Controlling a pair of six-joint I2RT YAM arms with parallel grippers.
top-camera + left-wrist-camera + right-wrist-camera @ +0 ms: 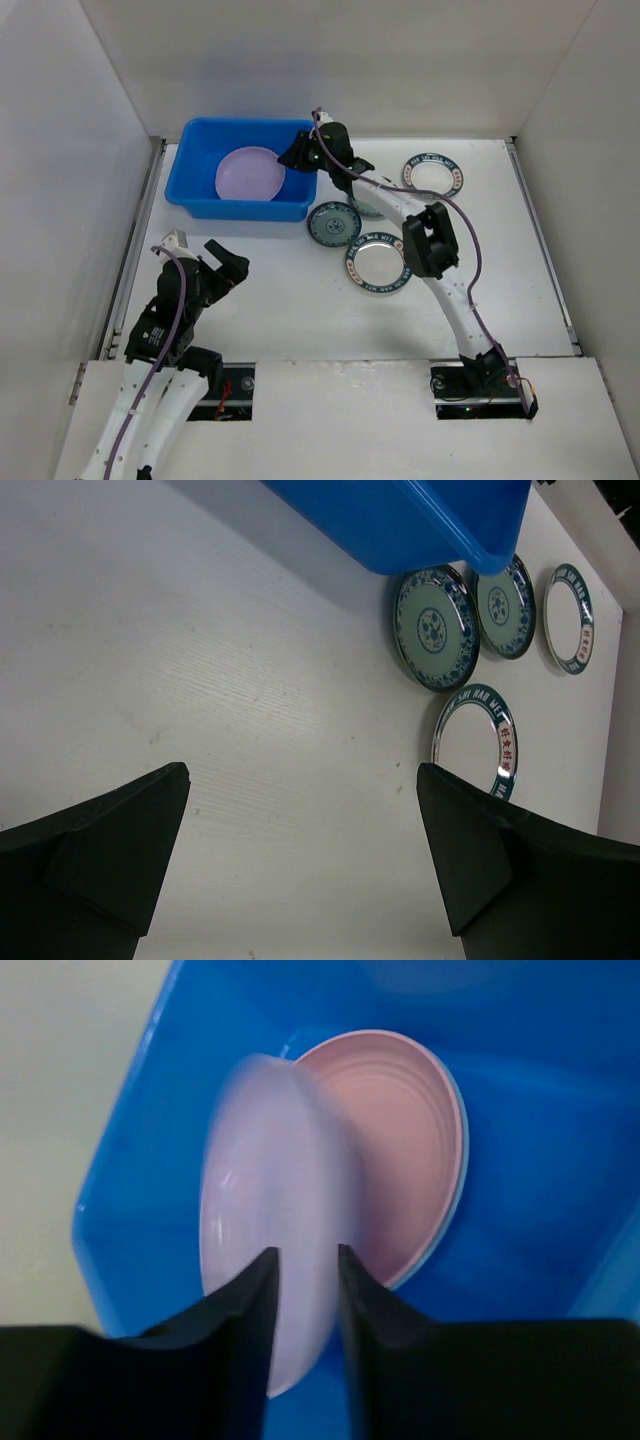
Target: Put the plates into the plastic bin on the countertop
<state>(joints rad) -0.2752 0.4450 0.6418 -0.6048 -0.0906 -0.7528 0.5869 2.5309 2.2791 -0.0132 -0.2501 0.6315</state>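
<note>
The blue plastic bin point(200, 165) stands at the back left of the white countertop point(300, 310). A lavender plate point(250, 173) is in it. In the right wrist view the lavender plate point(270, 1160) is blurred and tilted over a pink plate point(410, 1130) with a light blue rim under it. My right gripper point(298, 155) hangs over the bin's right end, its jaws point(307, 1252) slightly apart at the lavender plate's rim. Two teal-green plates point(334, 224) point(503, 605) and two white-centred plates point(378, 265) point(433, 173) lie right of the bin. My left gripper point(228, 262) point(302, 775) is open and empty.
White walls bound the counter on three sides. The right arm point(440, 270) stretches over the plates on the counter and partly hides one teal-green plate. The bin's corner point(420, 520) shows above the plates in the left wrist view.
</note>
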